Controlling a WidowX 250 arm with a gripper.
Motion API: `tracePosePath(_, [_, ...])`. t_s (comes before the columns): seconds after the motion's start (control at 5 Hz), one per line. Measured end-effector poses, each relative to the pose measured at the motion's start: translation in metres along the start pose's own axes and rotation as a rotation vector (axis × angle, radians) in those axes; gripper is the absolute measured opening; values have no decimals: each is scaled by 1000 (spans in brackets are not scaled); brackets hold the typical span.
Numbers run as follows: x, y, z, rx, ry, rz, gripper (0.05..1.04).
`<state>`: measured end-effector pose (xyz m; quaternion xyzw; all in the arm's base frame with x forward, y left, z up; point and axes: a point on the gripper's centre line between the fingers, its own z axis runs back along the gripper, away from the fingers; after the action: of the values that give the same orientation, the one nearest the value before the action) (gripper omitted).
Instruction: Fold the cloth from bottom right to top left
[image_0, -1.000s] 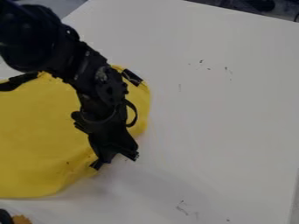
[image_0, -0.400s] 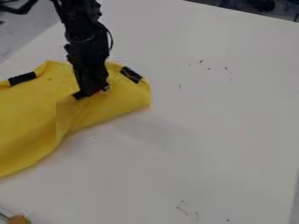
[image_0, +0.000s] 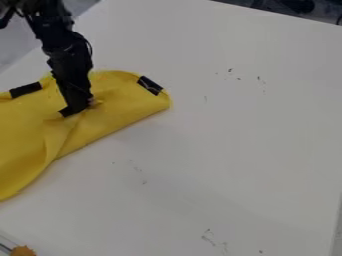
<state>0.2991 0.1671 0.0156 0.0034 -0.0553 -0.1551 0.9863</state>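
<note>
One pincer (image_0: 78, 108), one cloth (image_0: 25, 126) (partly folded), two black patches (image_0: 150, 85)

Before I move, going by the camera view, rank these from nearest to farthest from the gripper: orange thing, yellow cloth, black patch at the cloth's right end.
1. Yellow cloth: right at the gripper, on the picture's left.
2. Black patch: up and to the right of it.
3. Orange thing: bottom left corner, well below the cloth.

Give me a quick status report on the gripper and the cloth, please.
Gripper low over yellow cloth, at its creased part. Cloth's lower right side partly folded. Orange item at bottom left, apart from cloth, not in the way.
</note>
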Motion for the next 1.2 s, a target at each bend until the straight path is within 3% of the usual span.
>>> tracePosePath(0.2, [-2,6,-5,-15,-16,13,90])
tracePosePath(0.4, [-2,10,-6,17,-25,-3,260])
tracePosePath(0.6, [-5,17,-4,63,-1,-5,539])
tracePosePath(0.8, [-4,28,16,143,-9,-22,840])
tracePosePath(1.0, [-4,42,25,202,-26,-28,1006])
tracePosePath(1.2, [-8,61,36,243,-41,-23,1002])
